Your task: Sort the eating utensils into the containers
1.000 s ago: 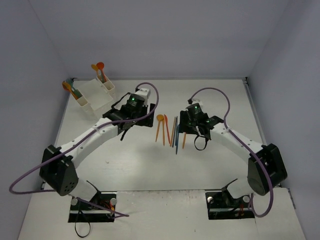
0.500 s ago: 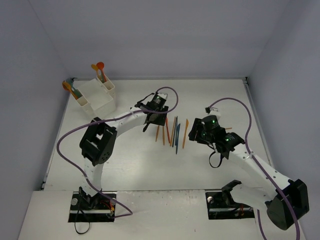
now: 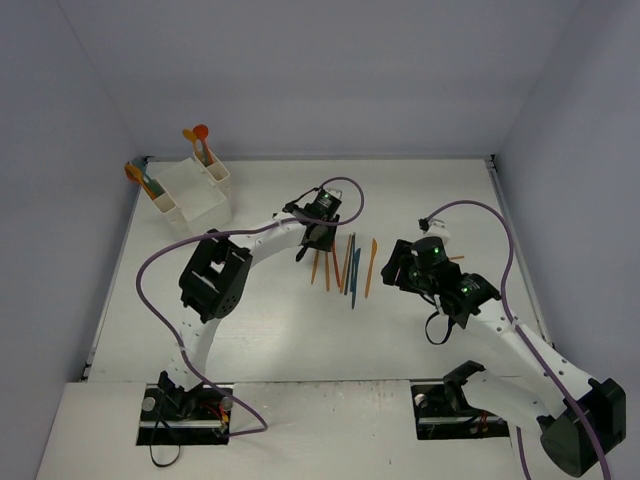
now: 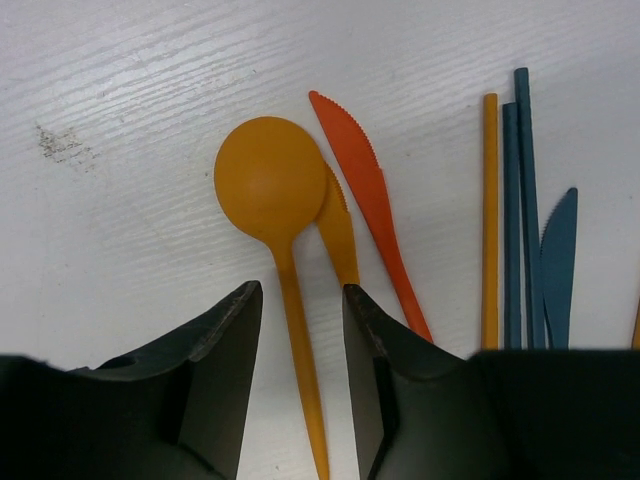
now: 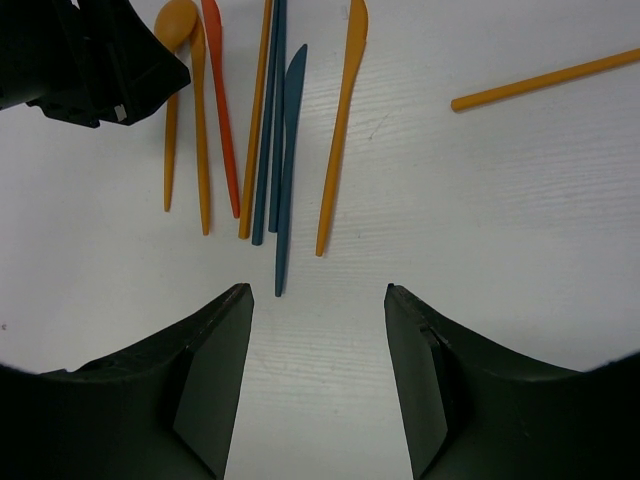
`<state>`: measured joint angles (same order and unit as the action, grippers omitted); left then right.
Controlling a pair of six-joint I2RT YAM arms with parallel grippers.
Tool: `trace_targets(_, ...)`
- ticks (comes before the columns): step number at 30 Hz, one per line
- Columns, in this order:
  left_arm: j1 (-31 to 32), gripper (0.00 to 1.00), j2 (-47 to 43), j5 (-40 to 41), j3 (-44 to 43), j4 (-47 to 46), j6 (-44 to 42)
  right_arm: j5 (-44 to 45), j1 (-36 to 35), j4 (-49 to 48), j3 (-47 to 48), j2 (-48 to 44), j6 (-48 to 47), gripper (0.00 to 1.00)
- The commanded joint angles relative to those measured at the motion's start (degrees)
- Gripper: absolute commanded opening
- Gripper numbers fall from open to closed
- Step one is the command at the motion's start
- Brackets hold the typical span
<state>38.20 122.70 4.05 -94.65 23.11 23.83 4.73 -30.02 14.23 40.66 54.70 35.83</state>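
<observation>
Thin orange, red, blue utensils (image 5: 291, 150) lie parallel.

Bright, even light is given from above, and only faint, soft shadows are cast on the table (image 3: 260, 330). The utensils (image 4: 270, 190) are shown sharply in the wrist views; the near fingers (image 4: 215, 380) are slightly blurred.

Nine loose utensils (image 5: 339, 130): five orange, three blue, one red.

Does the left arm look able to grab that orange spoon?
Probably yes: the left gripper hangs open over the spoon, its handle between the jaws and nothing covering it, though another orange utensil lies against it.
</observation>
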Motion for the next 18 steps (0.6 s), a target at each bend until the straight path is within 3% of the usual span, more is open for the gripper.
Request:
trace_targets(1,-0.56,0.33,-0.12,1.23,-3.67,0.95,1.02,1.61,0.05,-0.88,0.2,-0.3,0.21,0.53)
trace_targets(10,-1.42,0.27,2.3,1.58,-5.97,1.81,1.42,1.36,0.05,-0.7,-0.29,-0.06,-0.29,0.53)
trace_targets(17,-1.46,0.14,3.6,1.93,-6.34,2.46,2.01,1.33,0.05,-0.61,-0.59,-0.03,-0.68,0.53)
trace_targets(18,-1.54,0.08,3.6,2.02,-6.16,2.46,2.1,1.5,0.05,-0.52,-0.59,-0.11,-0.76,0.53)
